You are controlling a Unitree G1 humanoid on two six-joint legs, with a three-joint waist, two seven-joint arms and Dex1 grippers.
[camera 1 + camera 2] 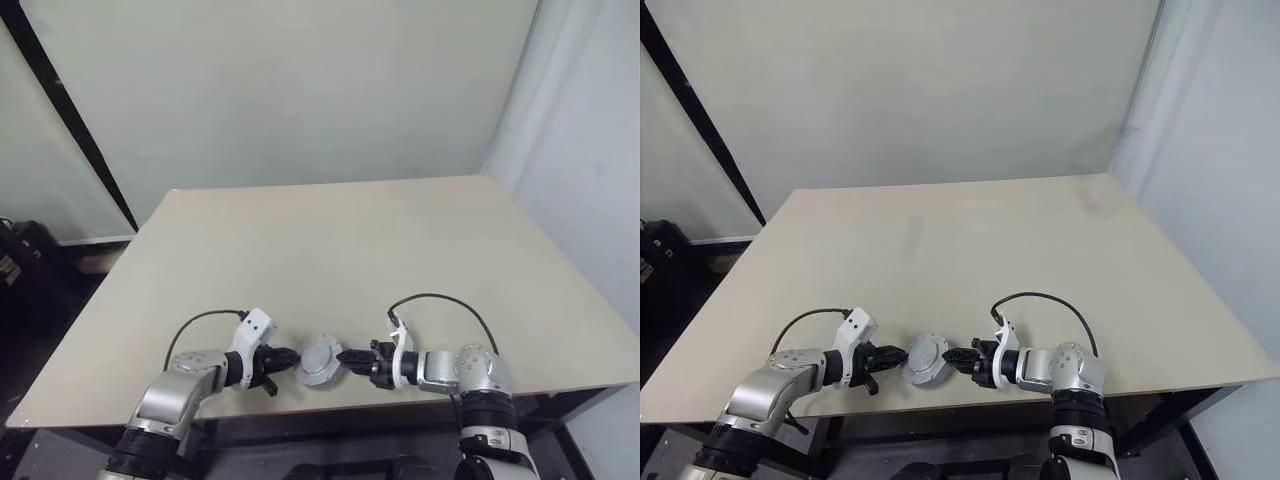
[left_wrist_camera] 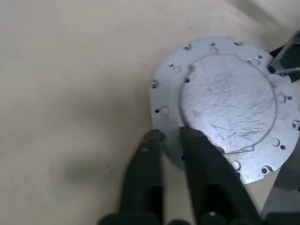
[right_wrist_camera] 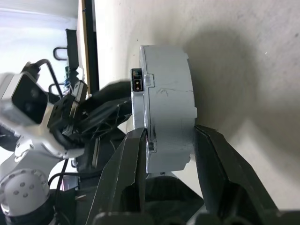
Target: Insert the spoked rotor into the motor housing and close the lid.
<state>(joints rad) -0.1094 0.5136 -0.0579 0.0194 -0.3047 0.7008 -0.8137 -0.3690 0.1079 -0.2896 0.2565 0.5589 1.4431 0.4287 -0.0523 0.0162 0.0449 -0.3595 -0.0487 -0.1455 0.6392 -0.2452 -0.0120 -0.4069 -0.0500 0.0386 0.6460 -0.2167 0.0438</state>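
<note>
Grey motor housing [image 1: 321, 361] between both hands

I'm looking at a bare test room, lab-like: a plain beige table [image 1: 330, 250], blank pale walls [image 1: 280, 80], dark equipment [image 1: 22, 262] on the floor.

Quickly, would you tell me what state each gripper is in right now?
Left gripper: slightly open, fingers at the lid's rim.
Right gripper: shut on the motor housing.
</note>
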